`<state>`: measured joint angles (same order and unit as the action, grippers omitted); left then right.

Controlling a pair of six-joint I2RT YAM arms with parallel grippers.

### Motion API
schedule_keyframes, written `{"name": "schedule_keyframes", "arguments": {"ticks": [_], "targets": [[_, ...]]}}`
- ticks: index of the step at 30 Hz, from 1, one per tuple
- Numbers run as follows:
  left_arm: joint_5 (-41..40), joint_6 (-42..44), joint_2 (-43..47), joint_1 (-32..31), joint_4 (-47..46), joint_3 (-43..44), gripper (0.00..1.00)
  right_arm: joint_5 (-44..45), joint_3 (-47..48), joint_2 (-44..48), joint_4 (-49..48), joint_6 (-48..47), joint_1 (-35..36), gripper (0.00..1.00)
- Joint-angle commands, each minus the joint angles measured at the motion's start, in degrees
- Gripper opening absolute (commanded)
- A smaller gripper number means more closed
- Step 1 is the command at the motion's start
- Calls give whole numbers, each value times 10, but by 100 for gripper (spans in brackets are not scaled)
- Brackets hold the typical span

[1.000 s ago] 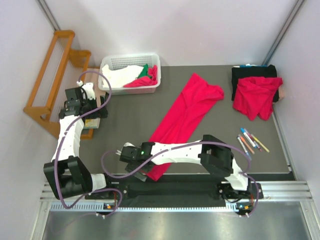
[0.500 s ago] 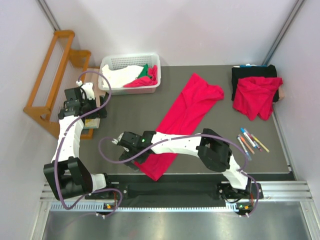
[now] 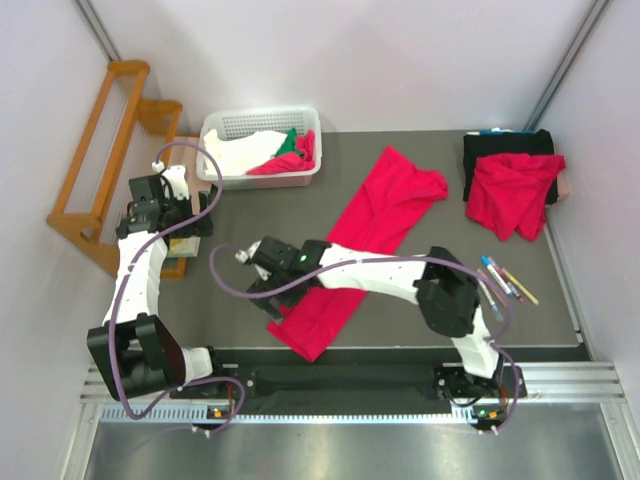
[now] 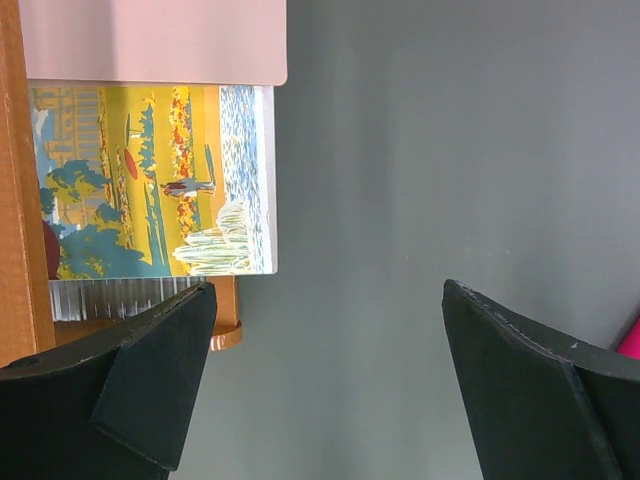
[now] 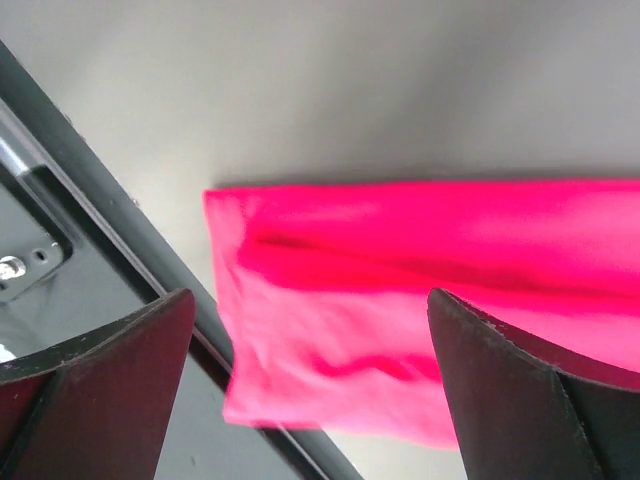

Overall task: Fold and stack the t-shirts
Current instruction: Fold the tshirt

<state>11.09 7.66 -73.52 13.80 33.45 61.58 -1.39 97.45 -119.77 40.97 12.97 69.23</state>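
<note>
Red t-shirt [image 3: 380, 220], the long one, lies stretched diagonally across the middle of the grey table [image 3: 270, 215], its lower end close to the table's bottom edge. A second, crumpled t-shirt [image 3: 512, 195] sits at the upper right, partly on a black cloth [image 3: 500, 145]. The right gripper [image 5: 308, 300] hovers over the long shirt's lower corner, jaws spread wide and released (nothing grasped). At the left edge of the frame the left gripper [image 4: 328, 290] hangs with its jaws parted above bare table, beside a colourful picture card [image 4: 150, 180] and an orange wooden rack [image 3: 100, 160].
</note>
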Motion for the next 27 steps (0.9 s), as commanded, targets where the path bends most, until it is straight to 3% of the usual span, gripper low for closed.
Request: {"name": "schedule_keyframes", "arguments": {"ticks": [1, 13, 27], "targets": [[0, 6, 17, 3, -10, 1, 99, 22, 8, 110, 29, -12, -18, 100], [-20, -19, 21, 23, -24, 2, 99, 41, -89, 91, 16, -8, 57, 99], [-14, -5, 26, 37, -18, -1, 99, 67, -31, -4, 10, -24, 69, 100]]}}
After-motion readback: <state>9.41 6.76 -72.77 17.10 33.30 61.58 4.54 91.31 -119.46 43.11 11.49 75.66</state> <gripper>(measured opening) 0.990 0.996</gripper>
